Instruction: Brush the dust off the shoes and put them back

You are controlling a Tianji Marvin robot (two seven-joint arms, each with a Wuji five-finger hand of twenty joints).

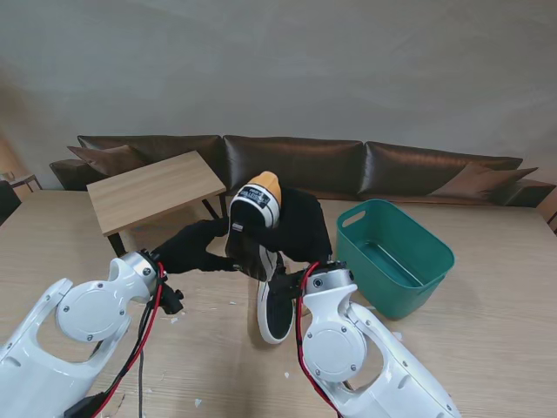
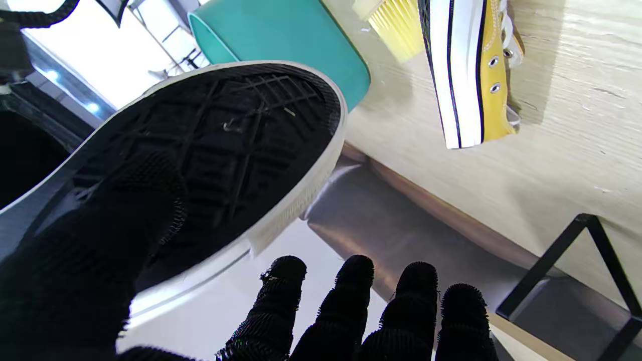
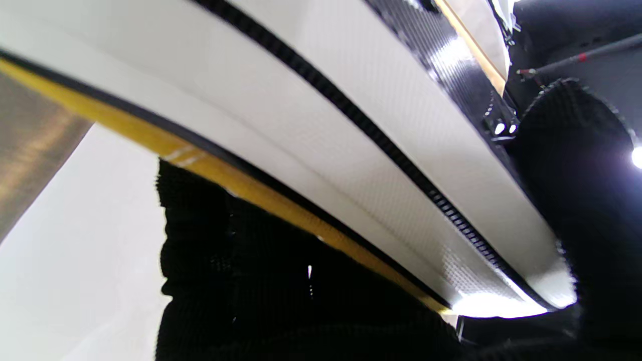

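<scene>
Two shoes are visible. One shoe (image 1: 277, 306) lies on its side on the table (image 1: 487, 348), nearest me. Beyond it, the right hand (image 1: 300, 228) grips the raised shoe (image 1: 254, 213) between closed fingers (image 2: 346, 301). Right of them stands the green bin (image 1: 396, 257).

Stand view evenly, softly lit and sharp, faint shadows on the table (image 1: 487, 348); left wrist view crisp but blown-out white at one corner, black glove fingers (image 2: 351, 306) near-silhouette; right wrist view motion-blurred, overexposed sole rubber (image 3: 351, 150), glare spots.
</scene>
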